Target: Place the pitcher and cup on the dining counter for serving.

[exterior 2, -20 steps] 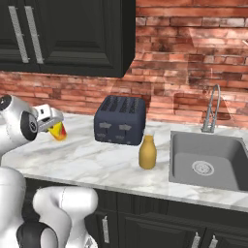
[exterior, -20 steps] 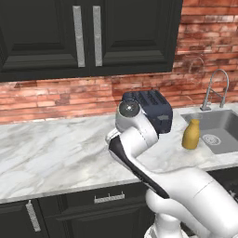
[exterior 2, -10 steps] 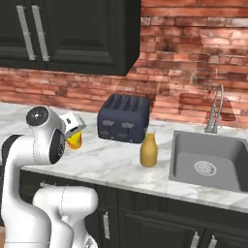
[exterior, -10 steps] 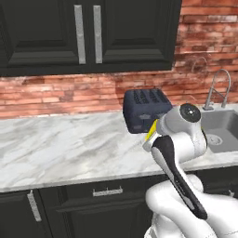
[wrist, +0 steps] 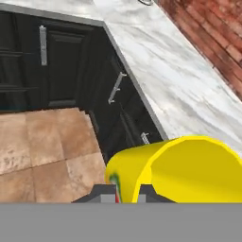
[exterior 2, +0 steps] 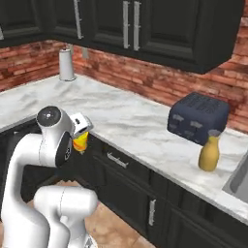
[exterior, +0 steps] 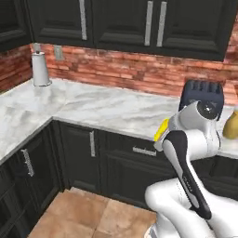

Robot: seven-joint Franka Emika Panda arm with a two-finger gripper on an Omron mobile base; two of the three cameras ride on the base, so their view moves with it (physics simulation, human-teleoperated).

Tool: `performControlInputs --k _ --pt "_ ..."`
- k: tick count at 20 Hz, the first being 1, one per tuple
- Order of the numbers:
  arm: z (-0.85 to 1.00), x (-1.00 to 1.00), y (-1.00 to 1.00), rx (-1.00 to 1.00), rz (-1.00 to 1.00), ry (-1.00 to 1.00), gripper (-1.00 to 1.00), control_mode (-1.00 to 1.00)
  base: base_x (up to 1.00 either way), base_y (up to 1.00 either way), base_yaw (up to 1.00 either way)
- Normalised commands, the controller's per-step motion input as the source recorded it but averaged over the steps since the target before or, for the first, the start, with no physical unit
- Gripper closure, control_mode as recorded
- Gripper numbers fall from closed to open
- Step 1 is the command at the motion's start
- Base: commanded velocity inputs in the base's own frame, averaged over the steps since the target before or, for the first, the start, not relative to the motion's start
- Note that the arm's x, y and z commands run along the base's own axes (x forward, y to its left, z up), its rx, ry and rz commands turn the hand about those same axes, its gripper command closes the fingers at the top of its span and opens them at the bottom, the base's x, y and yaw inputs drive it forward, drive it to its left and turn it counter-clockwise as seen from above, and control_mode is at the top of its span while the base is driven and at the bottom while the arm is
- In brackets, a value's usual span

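My tool (wrist: pixel 126 193) is pinched tight on the rim of the cup (wrist: pixel 184 169), one fingertip inside the yellow wall and one outside, by the red mark. In the right base view the cup (exterior 2: pixel 80 142) hangs just under my tool (exterior 2: pixel 81 130), out in front of the bench (exterior 2: pixel 135 127), level with its front edge and over the black cabinet doors rather than over the marble. In the left base view a slice of the yellow cup (exterior: pixel 161 129) shows at the left side of my arm.

I take the toaster (exterior 2: pixel 197 117) as my landmark. It sits on the bench close to the brick wall. The pitcher (exterior 2: pixel 209 152) stands upright on the marble just in front of the toaster's right end, near it; I cannot tell whether they touch. In the left base view the pitcher (exterior: pixel 230 125) peeks out to the right of the toaster (exterior: pixel 201 93), partly cut by the edge. The cup is well to the left of the toaster and off the bench. Far left of the toaster, at the back by the brick wall, stands a paper towel roll (exterior 2: pixel 66 64).
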Motion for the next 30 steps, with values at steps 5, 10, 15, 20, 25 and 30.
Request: performControlInputs --k 5,10,15,20,25,30 --pt "0.00 0.00 0.00 0.00 0.00 0.00 1.00 1.00 -0.31 0.00 1.00" --pt "0.00 0.00 0.00 0.00 0.00 0.00 1.00 1.00 -0.23 0.00 1.00" --pt "0.00 0.00 0.00 0.00 0.00 0.00 1.00 1.00 -0.22 0.00 1.00" --pt "0.00 0.00 0.00 0.00 0.00 0.00 1.00 1.00 -0.23 0.00 1.00" --pt "0.00 0.00 0.00 0.00 0.00 0.00 1.00 1.00 -0.20 0.00 1.00" --pt "0.00 0.00 0.00 0.00 0.00 0.00 1.00 1.00 -0.13 0.00 1.00"
